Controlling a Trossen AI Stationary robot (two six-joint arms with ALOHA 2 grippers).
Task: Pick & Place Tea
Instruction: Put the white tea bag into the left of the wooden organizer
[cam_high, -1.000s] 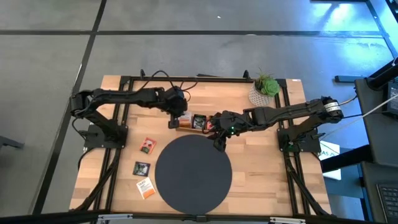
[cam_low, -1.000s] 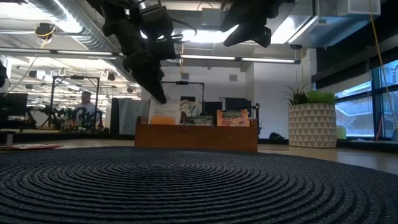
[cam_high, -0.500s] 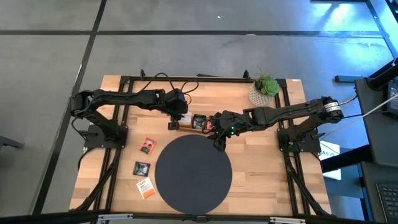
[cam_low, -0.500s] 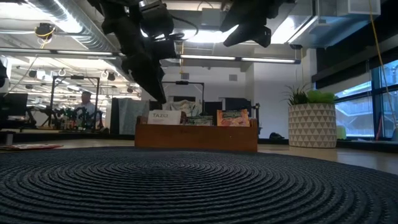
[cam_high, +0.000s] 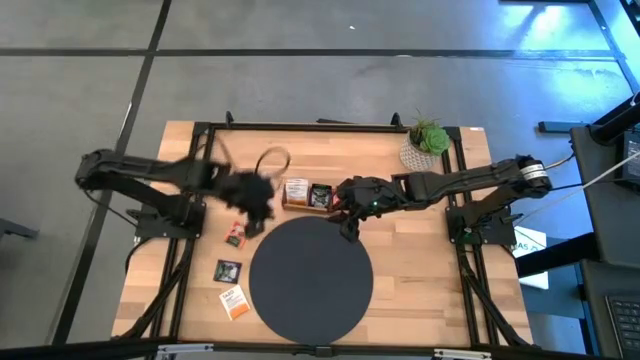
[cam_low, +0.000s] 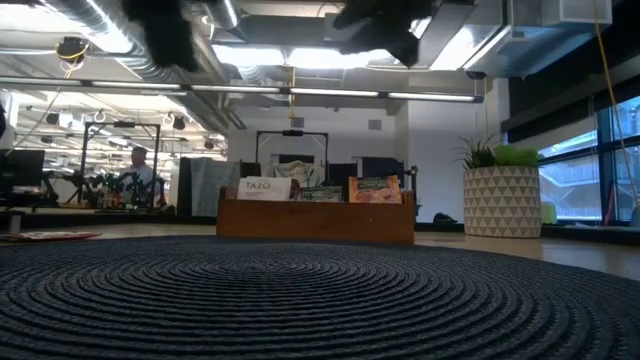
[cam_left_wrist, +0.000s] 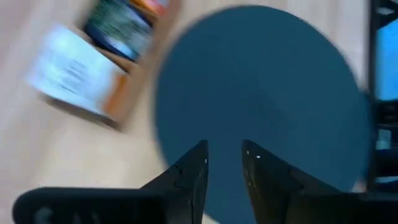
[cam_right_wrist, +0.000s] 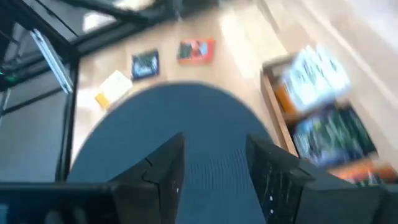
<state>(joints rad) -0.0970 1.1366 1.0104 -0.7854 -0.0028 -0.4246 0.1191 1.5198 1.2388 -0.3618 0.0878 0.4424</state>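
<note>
The brown wooden tray stands just beyond the dark round mat. It holds a white sachet, a black one and others; they lean upright in the low view. Three sachets lie flat on the table left of the mat: red, black, white-orange. My left gripper is blurred, left of the tray, open and empty. My right gripper is open and empty over the mat's far edge by the tray's right end.
A potted plant in a white pot stands at the table's far right corner. A looped cable hangs from my left arm. Bare wood shows right of the mat.
The white sachet has sunk lower into the tray's left compartment and stays there, let go by my left gripper. My left gripper has then swung fast away from the tray toward the table's left and near side. My right gripper has barely moved.
</note>
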